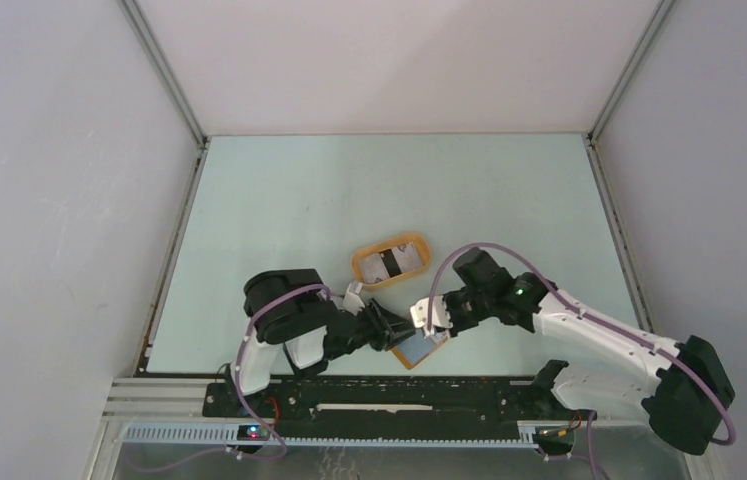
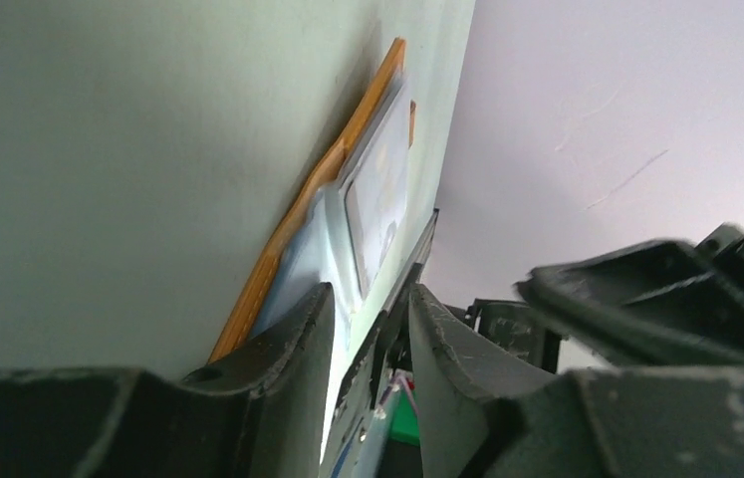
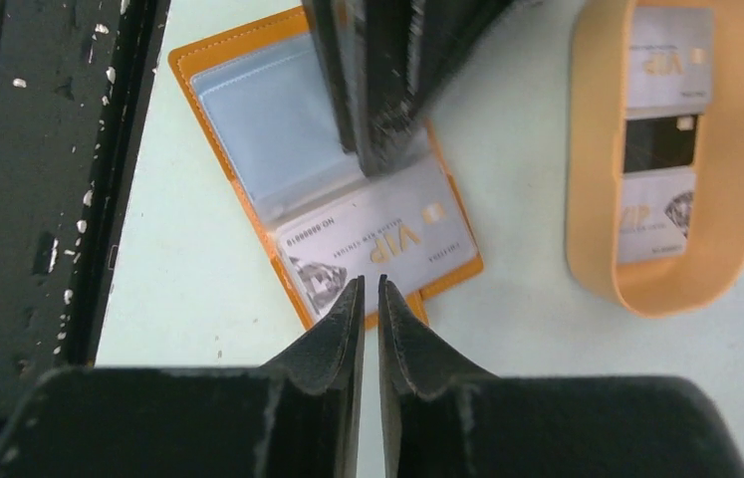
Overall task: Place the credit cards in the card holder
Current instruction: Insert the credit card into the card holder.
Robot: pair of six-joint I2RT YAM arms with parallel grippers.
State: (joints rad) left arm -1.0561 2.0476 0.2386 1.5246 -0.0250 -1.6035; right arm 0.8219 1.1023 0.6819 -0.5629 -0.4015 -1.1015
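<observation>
**Holder between the pincers, tray beyond**

The holder [image 1: 417, 350] lies open on the counter [image 1: 349, 190] by its near edge, between the left pincer [image 1: 389, 328] and the right pincer [image 3: 370, 287]. One card [image 3: 377, 244] lies on the holder just ahead of the right pincer's tips. The left pincer's tips stand over the holder just beyond that card. The tray [image 3: 592, 199] sits behind both pincers, apart from the holder, with cards [image 3: 661, 139] in it.

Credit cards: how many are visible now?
4. One VIP card lies on the card holder; three sit in the oval tray: a pale card, a black card, a second pale card. More may hide underneath.
</observation>
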